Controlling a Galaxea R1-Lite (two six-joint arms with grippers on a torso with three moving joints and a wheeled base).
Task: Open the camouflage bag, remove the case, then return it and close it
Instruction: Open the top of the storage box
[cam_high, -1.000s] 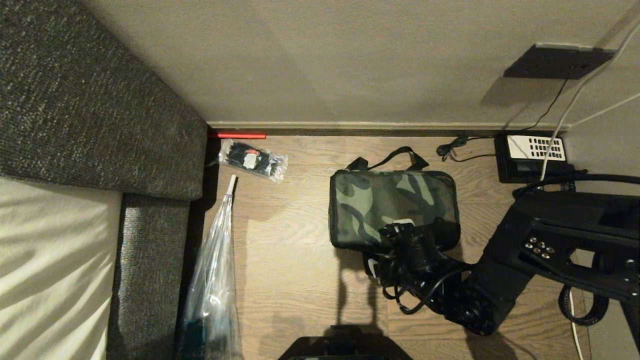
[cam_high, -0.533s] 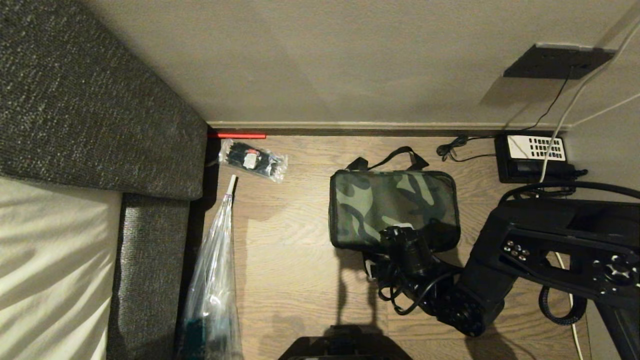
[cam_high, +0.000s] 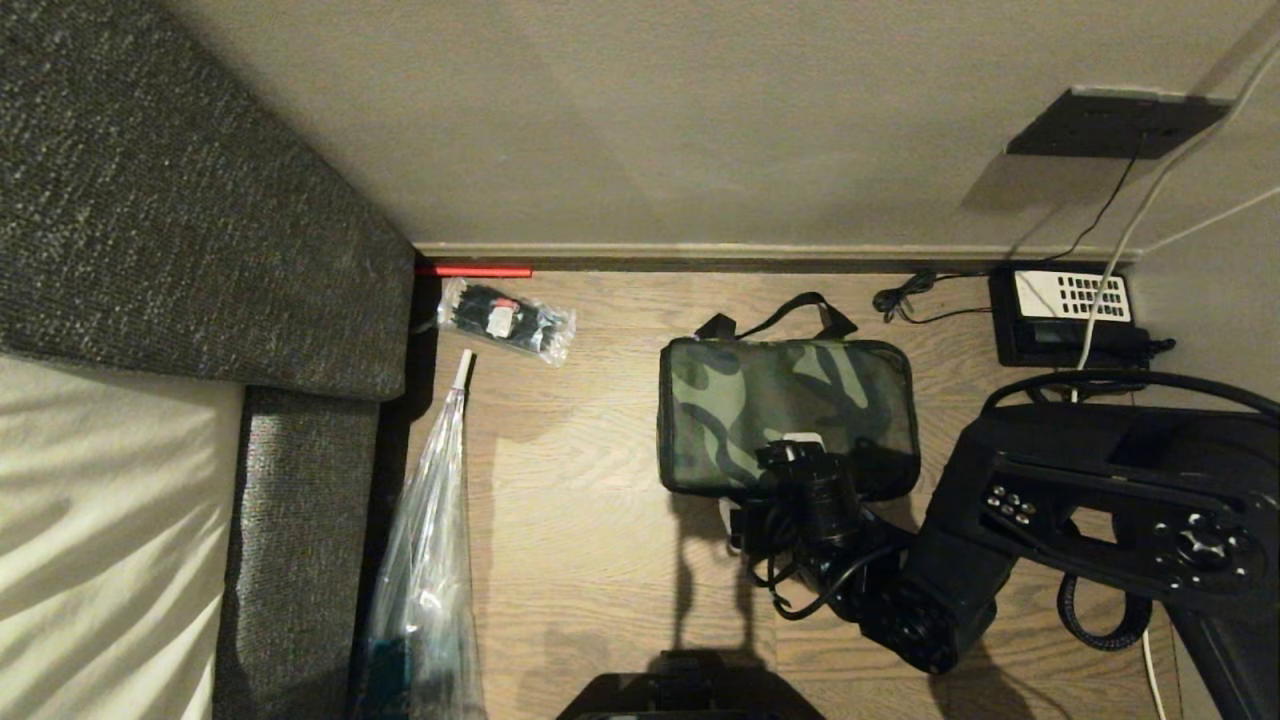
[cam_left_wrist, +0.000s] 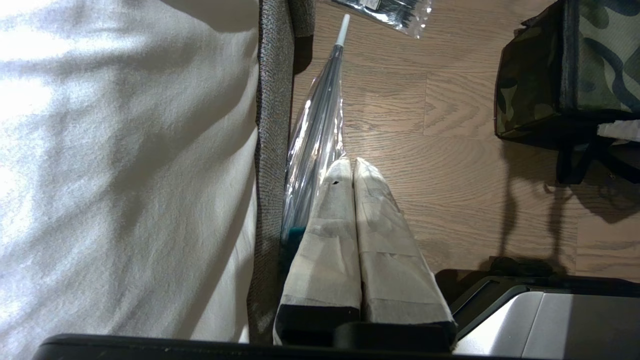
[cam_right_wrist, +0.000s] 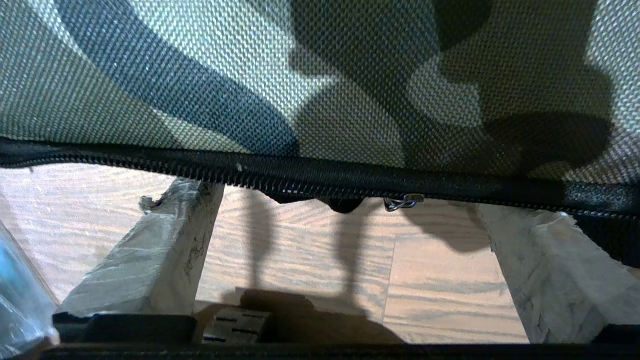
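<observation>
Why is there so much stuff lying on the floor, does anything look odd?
A few things look out of place: a desk telephone sits on the floor by the wall, a clear plastic-wrapped umbrella lies beside the sofa, and a packet of black ties lies nearby. The camouflage bag looks tidy and closed.

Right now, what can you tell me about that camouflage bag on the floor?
The camouflage bag is a boxy bag of woven fabric, its lid patterned in green, grey and black, with black straps at its far side. It lies flat on the wooden floor, lid up. A black zipper runs along the lid's near edge. The open right gripper sits at that edge, its taped fingers reaching under the lid's rim.
</observation>
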